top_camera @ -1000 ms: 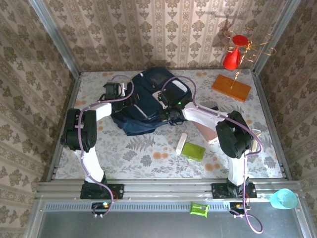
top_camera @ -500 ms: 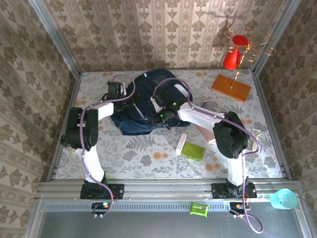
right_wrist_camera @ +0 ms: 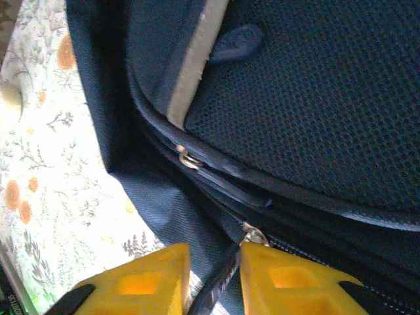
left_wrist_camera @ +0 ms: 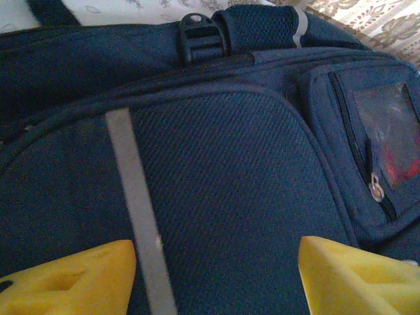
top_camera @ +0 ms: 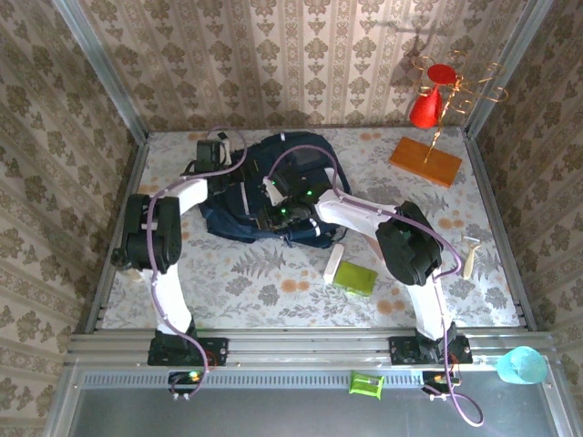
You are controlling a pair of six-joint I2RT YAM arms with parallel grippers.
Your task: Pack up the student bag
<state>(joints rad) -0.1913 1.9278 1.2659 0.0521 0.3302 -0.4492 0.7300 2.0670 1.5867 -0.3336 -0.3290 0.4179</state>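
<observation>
The left arm (top_camera: 150,241) rises from its base, folds at the elbow near the counter's left edge and reaches forward to the far left side of the student bag (top_camera: 250,182). The right arm (top_camera: 405,250) bends at its elbow and stretches leftward across the counter (top_camera: 273,282), its wrist over the bag's near middle.

The bag lies flat at the back centre of the counter. No writing can be read on it. A clear pocket window (left_wrist_camera: 387,125) shows something red behind it, too blurred to make out.

The left claw (left_wrist_camera: 218,244) stands open, its yellow fingers spread wide with nothing between them. Ahead of it lies the bag's front panel, crossed by a light grey stripe (left_wrist_camera: 134,216), with a dark buckle (left_wrist_camera: 200,36) at the far edge.

The right claw (right_wrist_camera: 214,252) sits at the bag's zippered edge, close to the floral counter. Its fingers are only narrowly apart, and the dark tab of a zipper pull (right_wrist_camera: 252,234) runs down into the gap. Whether they pinch it I cannot tell.
</observation>
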